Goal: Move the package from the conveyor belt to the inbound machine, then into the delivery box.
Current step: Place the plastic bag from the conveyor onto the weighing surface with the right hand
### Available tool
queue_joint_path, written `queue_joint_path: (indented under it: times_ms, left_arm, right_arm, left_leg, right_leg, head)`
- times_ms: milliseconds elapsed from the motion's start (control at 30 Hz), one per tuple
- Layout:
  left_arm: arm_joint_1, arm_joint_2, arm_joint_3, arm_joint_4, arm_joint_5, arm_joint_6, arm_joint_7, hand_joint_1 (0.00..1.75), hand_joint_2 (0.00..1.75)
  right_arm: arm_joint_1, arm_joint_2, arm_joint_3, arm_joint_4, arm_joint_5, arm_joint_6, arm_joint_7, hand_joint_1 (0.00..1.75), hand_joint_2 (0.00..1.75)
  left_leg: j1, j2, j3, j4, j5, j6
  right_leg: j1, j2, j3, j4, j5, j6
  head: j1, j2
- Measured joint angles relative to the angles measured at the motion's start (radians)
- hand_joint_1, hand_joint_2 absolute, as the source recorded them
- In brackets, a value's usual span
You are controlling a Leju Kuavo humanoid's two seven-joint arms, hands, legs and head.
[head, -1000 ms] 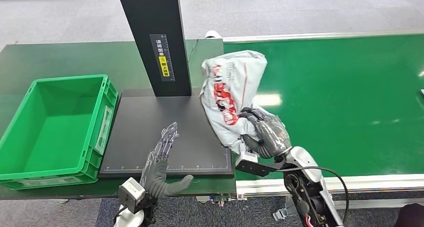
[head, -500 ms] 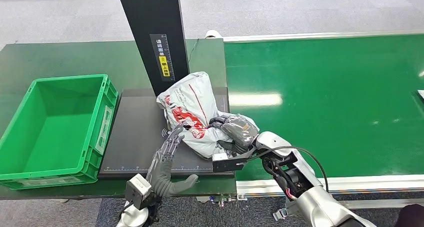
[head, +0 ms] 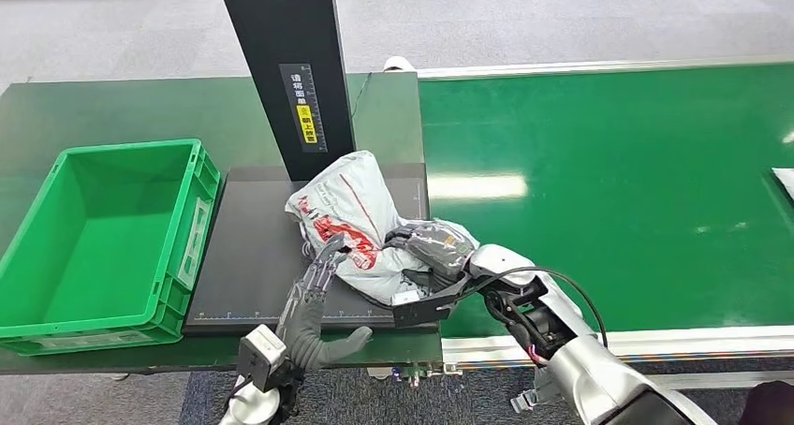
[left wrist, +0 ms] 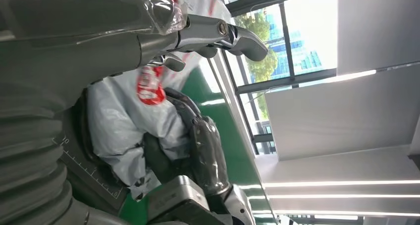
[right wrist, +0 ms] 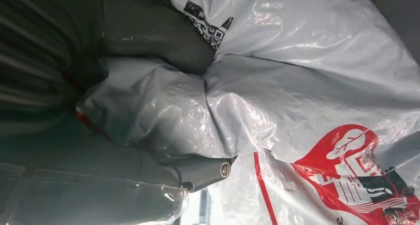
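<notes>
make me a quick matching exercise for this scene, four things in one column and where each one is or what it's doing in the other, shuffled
Things:
1. package
2. green crate
3. right hand
4. left hand

States:
A. empty, left of the black platform
B. grips the package's lower end
C. lies on the black platform by the post
D. open, fingertips near the package

Pairs: 1-C, 2-A, 3-B, 4-D

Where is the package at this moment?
In the head view the package lies on the black scanner platform at the foot of its dark column, gripped by the right hand, with the left hand beside it.
</notes>
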Motion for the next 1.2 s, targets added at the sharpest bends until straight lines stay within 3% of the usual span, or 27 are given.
queue_joint_path:
  times_ms: [200, 367, 633, 667, 700, 800, 833, 1067, 1200]
  left_arm:
    - [-0.003, -0.001, -0.008, 0.002, 0.015, 0.005, 0.002, 0.00, 1.75]
    - [-0.003, -0.002, -0.008, 0.001, 0.015, 0.003, 0.004, 0.00, 1.75]
    - [-0.003, -0.003, -0.008, 0.001, 0.015, 0.003, 0.004, 0.00, 1.75]
    - [-0.003, -0.003, -0.008, 0.001, 0.015, 0.003, 0.004, 0.00, 1.75]
    - [-0.003, -0.004, -0.008, 0.001, 0.015, 0.002, 0.004, 0.00, 1.75]
    - [-0.004, -0.004, -0.009, 0.001, 0.016, 0.001, 0.004, 0.00, 1.75]
    - [-0.005, -0.004, -0.009, 0.002, 0.017, 0.001, 0.004, 0.00, 1.75]
    - [-0.017, -0.007, -0.014, 0.012, 0.027, 0.001, 0.002, 0.00, 1.75]
    - [-0.023, -0.008, -0.019, 0.021, 0.038, 0.010, -0.001, 0.00, 1.75]
  right_arm:
    - [-0.044, 0.054, 0.097, 0.085, -0.022, 0.031, -0.023, 1.75, 1.75]
    - [-0.040, 0.081, 0.150, 0.111, -0.057, -0.073, -0.091, 1.75, 1.75]
    - [-0.037, 0.098, 0.181, 0.125, -0.060, -0.091, -0.097, 1.73, 1.75]
    - [-0.037, 0.098, 0.182, 0.126, -0.060, -0.091, -0.097, 1.64, 1.75]
    - [-0.037, 0.099, 0.184, 0.127, -0.061, -0.092, -0.097, 1.32, 1.75]
    - [-0.038, 0.100, 0.190, 0.130, -0.073, -0.104, -0.099, 0.13, 1.75]
    - [-0.037, 0.101, 0.192, 0.131, -0.080, -0.113, -0.099, 0.01, 1.75]
    - [-0.029, 0.104, 0.203, 0.134, -0.114, -0.249, -0.095, 0.00, 1.75]
    - [-0.013, 0.100, 0.191, 0.134, -0.151, -0.399, -0.008, 0.00, 1.75]
  left_leg:
    - [0.000, 0.000, 0.000, 0.000, 0.000, 0.000]
    - [0.000, 0.000, 0.000, 0.000, 0.000, 0.000]
    - [0.000, 0.000, 0.000, 0.000, 0.000, 0.000]
    - [0.000, 0.000, 0.000, 0.000, 0.000, 0.000]
    - [0.000, 0.000, 0.000, 0.000, 0.000, 0.000]
    - [0.000, 0.000, 0.000, 0.000, 0.000, 0.000]
    - [0.000, 0.000, 0.000, 0.000, 0.000, 0.000]
    - [0.000, 0.000, 0.000, 0.000, 0.000, 0.000]
    - [0.000, 0.000, 0.000, 0.000, 0.000, 0.000]
  right_leg:
    - [0.000, 0.000, 0.000, 0.000, 0.000, 0.000]
    - [0.000, 0.000, 0.000, 0.000, 0.000, 0.000]
    - [0.000, 0.000, 0.000, 0.000, 0.000, 0.000]
    - [0.000, 0.000, 0.000, 0.000, 0.000, 0.000]
    - [0.000, 0.000, 0.000, 0.000, 0.000, 0.000]
    - [0.000, 0.000, 0.000, 0.000, 0.000, 0.000]
    - [0.000, 0.000, 0.000, 0.000, 0.000, 0.000]
    - [0.000, 0.000, 0.000, 0.000, 0.000, 0.000]
    - [0.000, 0.000, 0.000, 0.000, 0.000, 0.000]
  head:
    - [0.000, 0.000]
    - [0.000, 0.000]
    - [0.000, 0.000]
    - [0.000, 0.000]
    - [0.000, 0.000]
    - [0.000, 0.000]
    - [0.000, 0.000]
    - [0.000, 0.000]
    - [0.000, 0.000]
